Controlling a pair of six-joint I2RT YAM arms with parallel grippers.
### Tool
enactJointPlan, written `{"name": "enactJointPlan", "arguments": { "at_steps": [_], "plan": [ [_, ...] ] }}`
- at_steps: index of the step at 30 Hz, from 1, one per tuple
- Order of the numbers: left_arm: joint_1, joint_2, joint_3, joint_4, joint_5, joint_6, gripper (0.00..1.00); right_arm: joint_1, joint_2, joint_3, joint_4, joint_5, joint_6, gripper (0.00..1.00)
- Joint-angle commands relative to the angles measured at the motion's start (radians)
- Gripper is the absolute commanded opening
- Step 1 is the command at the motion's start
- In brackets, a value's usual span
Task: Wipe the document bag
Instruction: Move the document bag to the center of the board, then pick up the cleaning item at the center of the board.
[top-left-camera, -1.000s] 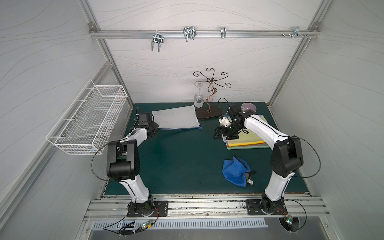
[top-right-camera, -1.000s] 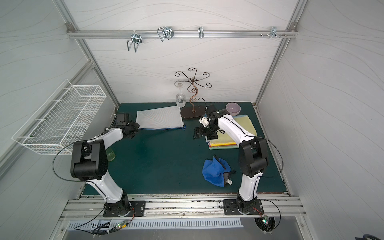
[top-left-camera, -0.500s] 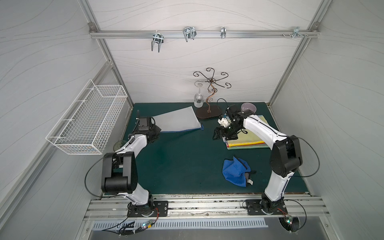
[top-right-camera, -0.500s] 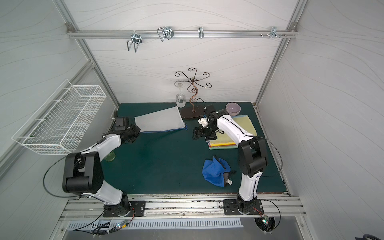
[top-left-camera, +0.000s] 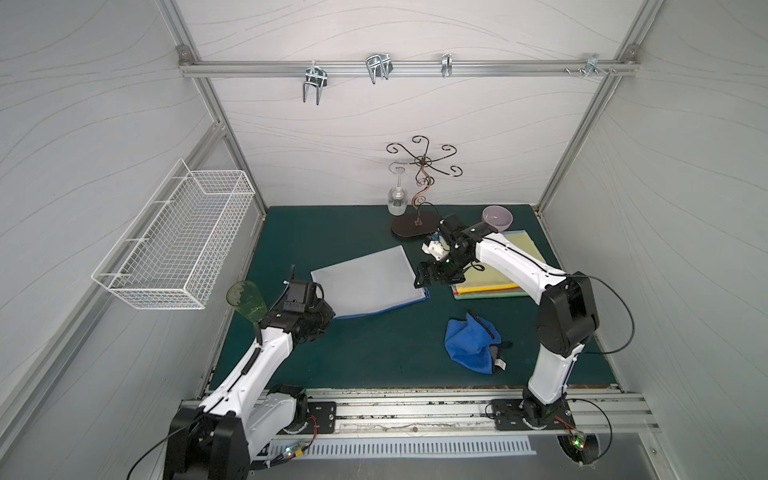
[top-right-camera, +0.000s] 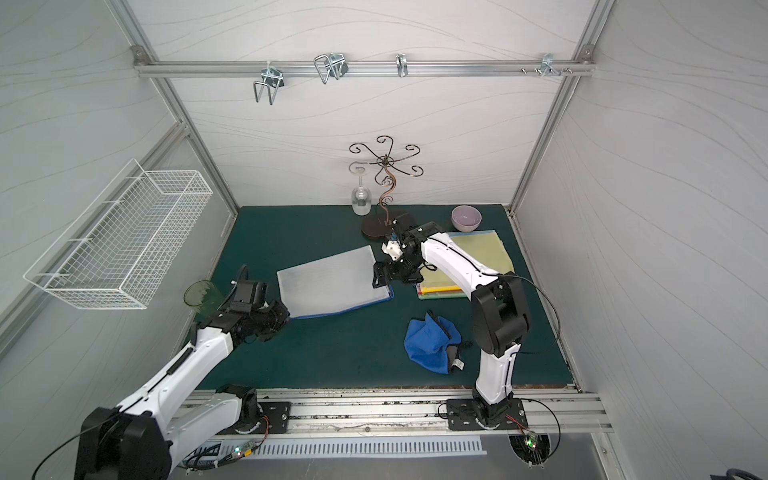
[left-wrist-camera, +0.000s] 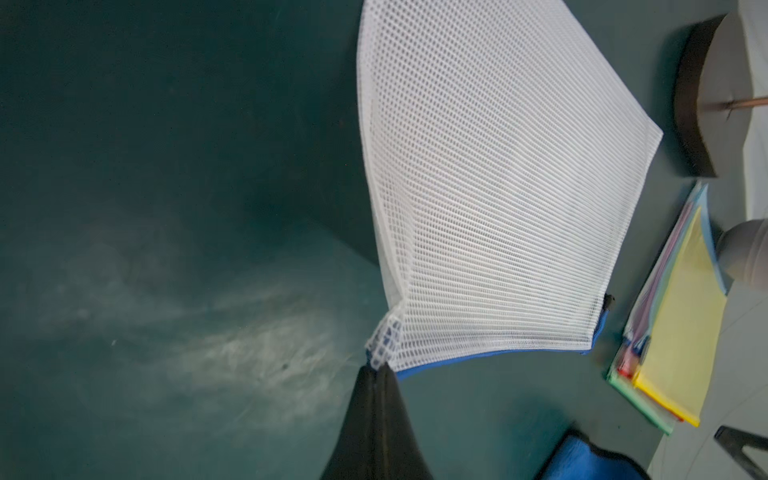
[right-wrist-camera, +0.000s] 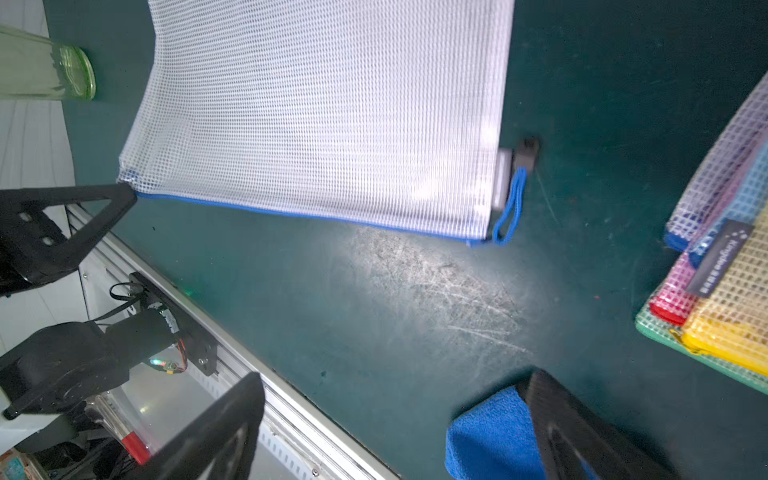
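Observation:
The document bag (top-left-camera: 370, 282) (top-right-camera: 332, 282) is a white mesh pouch with a blue zip edge, lying mid-mat with one corner lifted. My left gripper (top-left-camera: 327, 312) (top-right-camera: 286, 312) (left-wrist-camera: 378, 370) is shut on that near-left corner (right-wrist-camera: 124, 183). My right gripper (top-left-camera: 424, 277) (top-right-camera: 380, 276) (right-wrist-camera: 395, 376) hovers open just past the bag's right edge, by the zip pull (right-wrist-camera: 509, 208), with nothing between its fingers. A crumpled blue cloth (top-left-camera: 471, 343) (top-right-camera: 432, 340) (right-wrist-camera: 486, 432) lies on the mat nearer the front, right of centre.
A stack of coloured mesh bags (top-left-camera: 490, 284) lies under the right arm, with a lilac bowl (top-left-camera: 496, 218) behind it. A glass rack (top-left-camera: 415, 226) with a hanging wine glass stands at the back. A green cup (top-left-camera: 246, 300) stands by the left arm and a wire basket (top-left-camera: 178, 245) hangs on the left wall.
My left gripper has dragged the bag by its corner from the back of the mat toward the front, and the bag has turned. The right arm has barely moved.

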Motion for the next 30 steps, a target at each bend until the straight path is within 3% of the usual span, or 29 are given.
{"name": "enactJointPlan", "arguments": {
  "at_steps": [1,8,18,30],
  "plan": [
    [-0.048,-0.078,-0.035,-0.091,-0.01,-0.042,0.0,0.018,0.0,0.001,-0.04,0.011,-0.002,0.99],
    [-0.182,-0.138,-0.155,-0.068,-0.021,-0.14,0.0,0.043,-0.039,-0.079,-0.104,0.123,0.048,0.99],
    [-0.2,-0.166,-0.29,0.017,-0.02,-0.198,0.0,0.056,-0.232,-0.322,-0.218,0.378,0.183,0.99],
    [-0.202,-0.21,-0.309,0.009,-0.009,-0.188,0.0,0.048,-0.172,-0.588,0.0,0.254,0.263,0.99]
  ]
}}
